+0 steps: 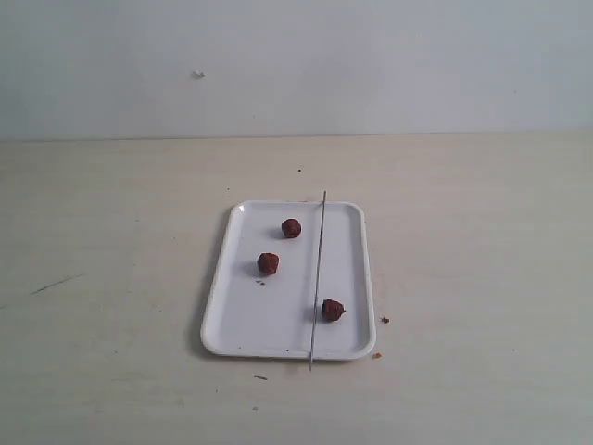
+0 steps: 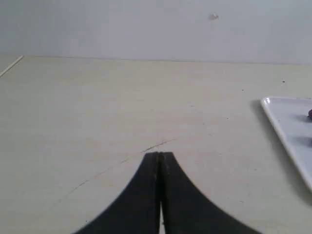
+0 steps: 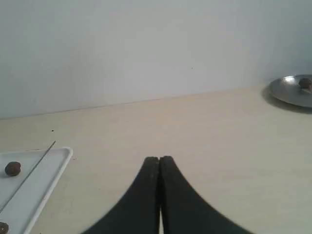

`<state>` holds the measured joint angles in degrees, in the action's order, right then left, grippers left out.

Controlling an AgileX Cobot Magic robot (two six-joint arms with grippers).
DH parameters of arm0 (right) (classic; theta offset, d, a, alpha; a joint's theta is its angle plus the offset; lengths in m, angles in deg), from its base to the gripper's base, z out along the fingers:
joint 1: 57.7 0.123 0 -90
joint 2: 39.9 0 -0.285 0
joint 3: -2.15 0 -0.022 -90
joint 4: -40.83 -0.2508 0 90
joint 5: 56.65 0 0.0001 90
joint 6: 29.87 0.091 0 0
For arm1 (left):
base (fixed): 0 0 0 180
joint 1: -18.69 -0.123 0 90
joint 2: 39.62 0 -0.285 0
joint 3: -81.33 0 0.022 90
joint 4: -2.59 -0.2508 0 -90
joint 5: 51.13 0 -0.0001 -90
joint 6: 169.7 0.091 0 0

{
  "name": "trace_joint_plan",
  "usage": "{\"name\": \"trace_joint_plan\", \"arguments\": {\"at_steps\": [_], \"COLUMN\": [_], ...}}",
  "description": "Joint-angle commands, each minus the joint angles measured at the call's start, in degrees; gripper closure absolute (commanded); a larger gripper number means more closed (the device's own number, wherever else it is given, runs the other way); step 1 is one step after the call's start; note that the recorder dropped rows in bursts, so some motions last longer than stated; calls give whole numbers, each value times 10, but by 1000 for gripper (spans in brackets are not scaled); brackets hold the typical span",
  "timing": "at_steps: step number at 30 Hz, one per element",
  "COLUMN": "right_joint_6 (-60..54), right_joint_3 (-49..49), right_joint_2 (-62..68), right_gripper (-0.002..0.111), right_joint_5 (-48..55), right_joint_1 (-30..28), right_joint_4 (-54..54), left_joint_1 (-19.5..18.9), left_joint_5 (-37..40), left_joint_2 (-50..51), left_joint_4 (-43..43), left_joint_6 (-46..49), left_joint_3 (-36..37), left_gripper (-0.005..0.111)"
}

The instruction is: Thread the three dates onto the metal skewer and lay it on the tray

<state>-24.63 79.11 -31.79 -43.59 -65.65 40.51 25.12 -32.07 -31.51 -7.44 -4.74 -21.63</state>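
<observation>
The white tray [image 1: 239, 326] lies mid-table with three dates on it: one at the far end [image 1: 291, 227], one in the middle [image 1: 268, 263], one near the front right [image 1: 333, 310]. The thin metal skewer [image 1: 319, 269] lies lengthwise over the tray's right part, beside the front date, and overhangs both ends. No arm shows in the exterior view. My left gripper [image 2: 159, 155] is shut and empty above bare table, left of the tray [image 2: 282, 131]. My right gripper [image 3: 159, 159] is shut and empty, right of the tray [image 3: 44, 183], skewer tip [image 3: 48, 147] and a date [image 3: 12, 168].
A round metal plate [image 3: 292, 90] holding a small dark lump stands far off in the right wrist view. Brown crumbs [image 1: 384, 320] lie on the table by the tray's front right corner. A pale wall backs the table.
</observation>
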Motion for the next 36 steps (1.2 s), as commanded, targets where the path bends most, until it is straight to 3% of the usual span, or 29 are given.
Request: {"name": "trace_joint_plan", "arguments": {"at_steps": [1,4,8,16,19,23,28,36], "right_joint_6": [-17,49,51,60,136,185,180,29], "right_joint_3": [2,2,2,2,2,-56,-170,-383], "right_joint_2": [-3,-3,-3,-3,-3,14,137,429], "right_gripper": [108,108,108,108,108,108,108,108], "right_joint_5": [-92,-205,-310,-359,-361,-295,-165,148], "right_joint_1": [-4,-4,-4,-4,-4,-4,-4,-3], "right_joint_4": [10,-83,-96,-103,-103,-75,-66,-105], "left_joint_1": [-2,-2,-2,-2,-2,-2,-2,11], "left_joint_5": [-3,-3,-3,-3,-3,-3,-3,-3], "left_joint_2": [-3,-3,-3,-3,-3,-3,-3,-3], "left_joint_4": [-1,-1,-1,-1,-1,-1,-1,-1], "left_joint_6": [0,0,0,0,0,0,0,0], "left_joint_3": [2,2,2,2,2,2,2,2], "left_gripper": [106,106,106,106,106,106,106,106]}}
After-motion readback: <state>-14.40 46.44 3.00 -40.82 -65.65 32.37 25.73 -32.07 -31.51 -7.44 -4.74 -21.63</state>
